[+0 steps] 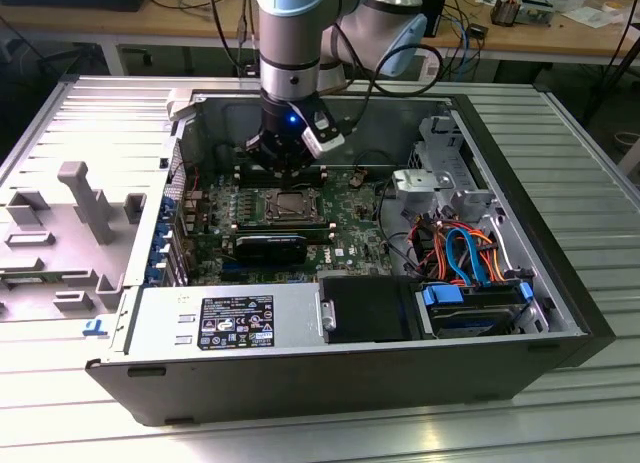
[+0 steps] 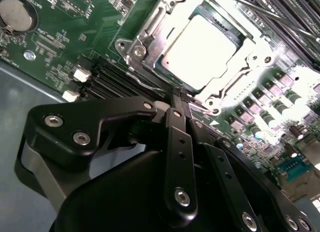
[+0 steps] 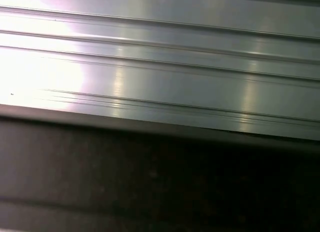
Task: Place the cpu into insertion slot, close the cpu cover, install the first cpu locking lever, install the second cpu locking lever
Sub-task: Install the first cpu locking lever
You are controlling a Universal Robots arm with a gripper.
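The cpu (image 2: pixel 207 46) lies flat in the insertion slot (image 2: pixel 131 50), its silver-grey top bright in the second wrist view. The cpu cover (image 2: pixel 156 22) is down around the chip as a silvery frame. My gripper (image 2: pixel 179 95) is shut, and its black fingertips meet right at the socket's edge, beside a thin metal locking lever (image 2: pixel 146 85). In the exterior view the gripper (image 1: pixel 283 168) hangs inside the open computer case just behind the cpu (image 1: pixel 287 203); whether the tip touches the lever I cannot tell.
The case walls (image 1: pixel 330 368) enclose the motherboard. A power supply (image 1: pixel 225 323) sits at the front, a black module (image 1: pixel 270 248) in front of the socket, and drives with blue and orange cables (image 1: pixel 465 251) on the exterior view's right. A grey moulded tray (image 1: pixel 60 233) lies on the left.
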